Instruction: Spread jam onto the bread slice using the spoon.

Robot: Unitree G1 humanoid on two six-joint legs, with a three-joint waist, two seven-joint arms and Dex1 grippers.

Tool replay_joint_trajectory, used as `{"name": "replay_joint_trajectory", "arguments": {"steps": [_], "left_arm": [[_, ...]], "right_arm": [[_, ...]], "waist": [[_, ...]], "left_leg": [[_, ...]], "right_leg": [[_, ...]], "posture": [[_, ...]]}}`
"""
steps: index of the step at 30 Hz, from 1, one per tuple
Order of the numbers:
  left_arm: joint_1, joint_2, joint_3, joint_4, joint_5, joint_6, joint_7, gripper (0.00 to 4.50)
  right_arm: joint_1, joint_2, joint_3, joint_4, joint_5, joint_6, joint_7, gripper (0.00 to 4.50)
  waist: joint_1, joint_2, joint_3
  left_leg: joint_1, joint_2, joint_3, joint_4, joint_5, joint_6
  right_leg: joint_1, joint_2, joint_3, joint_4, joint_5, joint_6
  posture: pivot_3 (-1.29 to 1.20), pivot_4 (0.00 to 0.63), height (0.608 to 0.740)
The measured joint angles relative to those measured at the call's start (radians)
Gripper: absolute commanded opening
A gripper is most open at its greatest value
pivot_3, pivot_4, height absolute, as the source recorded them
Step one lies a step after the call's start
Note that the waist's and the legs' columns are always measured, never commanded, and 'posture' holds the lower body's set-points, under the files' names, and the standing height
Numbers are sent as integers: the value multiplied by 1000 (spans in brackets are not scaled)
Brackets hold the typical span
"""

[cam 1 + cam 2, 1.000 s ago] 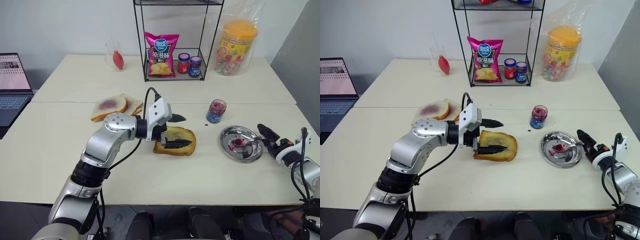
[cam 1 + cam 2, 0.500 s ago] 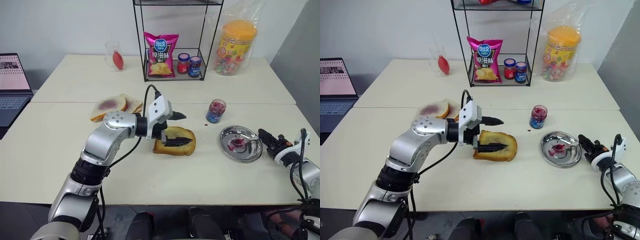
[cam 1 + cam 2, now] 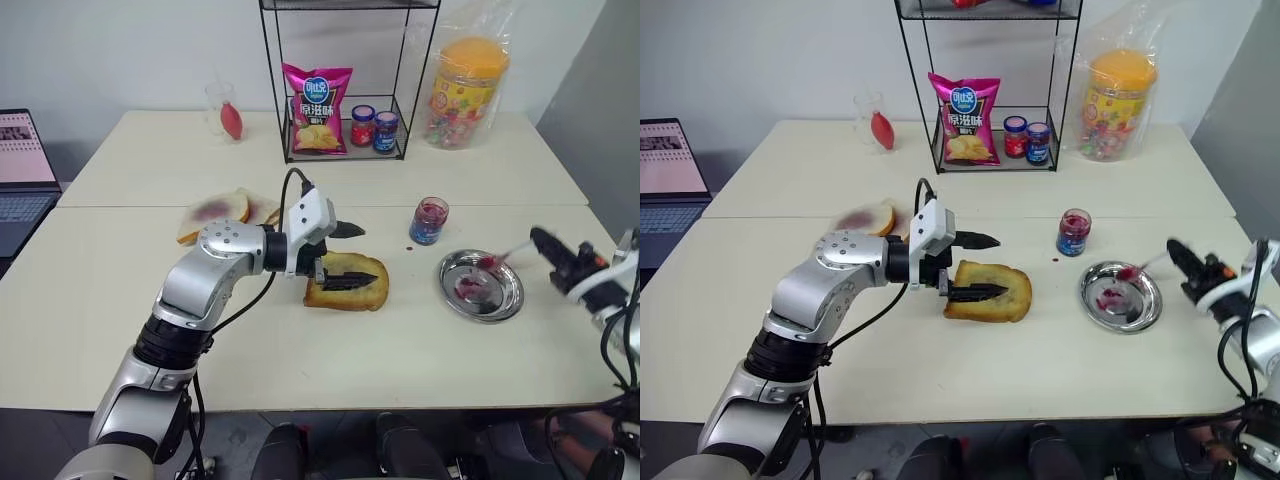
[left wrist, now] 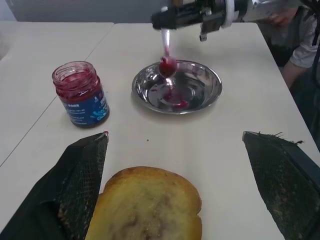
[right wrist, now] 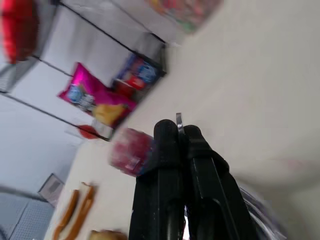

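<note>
- My right gripper point(image 3: 545, 242), at the right edge of the left eye view, has shut its two fingers on the handle of the spoon point(image 3: 510, 252). A second ago those fingers were apart and low beside the round steel dish point(image 3: 508, 298).
- The spoon has come up out of the dish since then. It now hangs above the dish's upper right rim, bowl end pointing toward the frame's centre.
- In the left wrist view the spoon's bowl carries a rounded red blob of jam point(image 4: 167, 65), seen at upper centre, above the dish. More red streaks remain on the dish floor.
- My left gripper point(image 3: 345, 255), in the centre of the left eye view, has its fingers spread wide, both high over the table near the bread slice point(image 3: 362, 293). It has hardly shifted over the last second.
- In the left wrist view those fingers point(image 4: 75, 175) only seem to flank the crust; they do not touch it.
- The bread slice lies flat on the table point(image 3: 300, 370) at frame centre, well apart from the dish. Its golden top shows no red yet.
- An open jam jar point(image 3: 428, 221) stands between the slice and the dish, slightly toward the frame's top.
- I judge the scooping done and the carry begun. The loaded spoon has to cross leftward to the slice without tipping, or the blob may drop on the table.
</note>
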Motion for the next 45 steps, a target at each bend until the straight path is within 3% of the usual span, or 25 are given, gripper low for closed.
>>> {"name": "replay_joint_trajectory", "arguments": {"steps": [7, 14, 27, 38, 45], "left_arm": [[37, -78, 76, 27, -22, 1, 119, 4500], [45, -128, 103, 54, -21, 1, 222, 4500], [77, -134, 103, 10, -22, 7, 288, 4500], [84, -133, 103, -3, -22, 21, 309, 4500], [91, -132, 103, -26, -24, 27, 316, 4500]], "right_arm": [[-290, -2, 151, -27, -140, -86, -96, 54], [-398, 59, 357, 32, -352, -173, -52, 54], [-396, 52, 521, 118, -682, -352, 116, 54], [-364, 80, 686, 201, -947, -546, 175, 54], [-372, 145, 631, 228, -937, -498, 165, 54]], "waist": [[-12, 3, 3], [-8, 3, 3], [10, 3, 3], [10, 3, 3], [10, 2, 3]], "left_leg": [[-1, -1, 2, 0, 0, 0], [-8, -1, 2, 0, 0, 0], [-7, -1, 1, 0, 0, 0], [-7, -1, 1, 0, 0, 0], [-7, -1, 0, 1, 0, 0]], "right_leg": [[-1, 0, 3, -2, 1, 2], [-6, -1, 1, -2, 2, 1], [-6, -1, 0, -1, 4, -2], [-6, -1, 0, -2, 4, -2], [-6, -1, -1, -1, 4, -3]], "posture": [[0, 150, 740], [0, 150, 740], [0, 150, 740], [0, 150, 740], [0, 150, 740]]}}
